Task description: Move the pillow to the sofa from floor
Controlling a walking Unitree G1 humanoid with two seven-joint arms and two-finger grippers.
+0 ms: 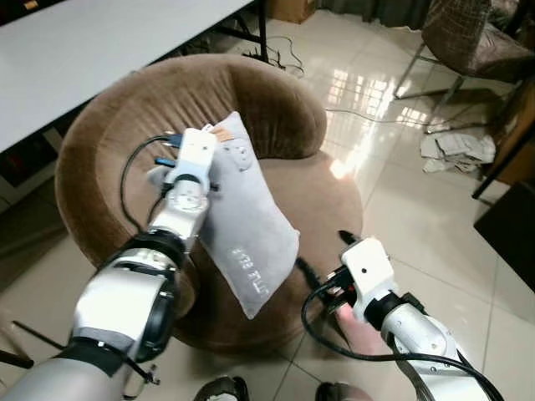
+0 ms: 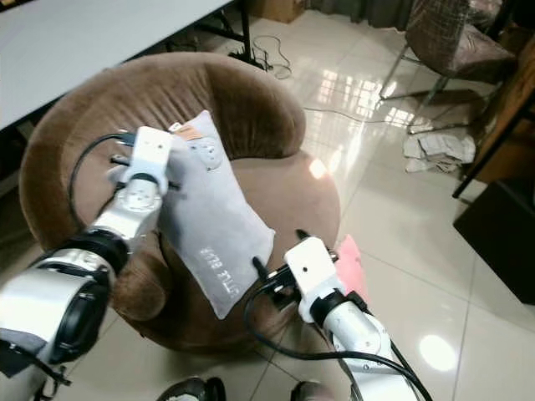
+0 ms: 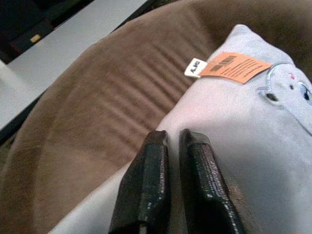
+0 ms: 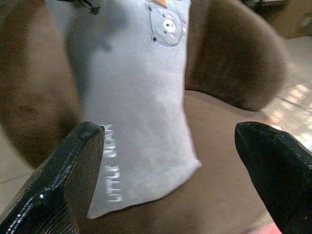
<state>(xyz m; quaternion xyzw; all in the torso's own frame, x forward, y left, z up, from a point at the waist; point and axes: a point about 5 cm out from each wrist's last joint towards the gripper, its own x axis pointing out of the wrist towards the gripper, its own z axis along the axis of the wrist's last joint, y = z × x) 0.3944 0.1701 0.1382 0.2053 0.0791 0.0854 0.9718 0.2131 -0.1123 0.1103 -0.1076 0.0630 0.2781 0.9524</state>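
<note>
A grey pillow with a small bear patch and an orange tag hangs tilted over the seat of the round brown sofa; its lower corner reaches the front rim. My left gripper is at the pillow's upper edge, shut on the fabric beside the tag. At the sofa's front right, just off the pillow's lower corner, my right gripper is open. Its fingers stand wide apart, pointing at the pillow, with nothing between them.
A white table stands behind the sofa at the left. On the glossy tile floor are cables, a crumpled cloth and a chair at the far right. A dark box sits at the right, and something pink lies under my right arm.
</note>
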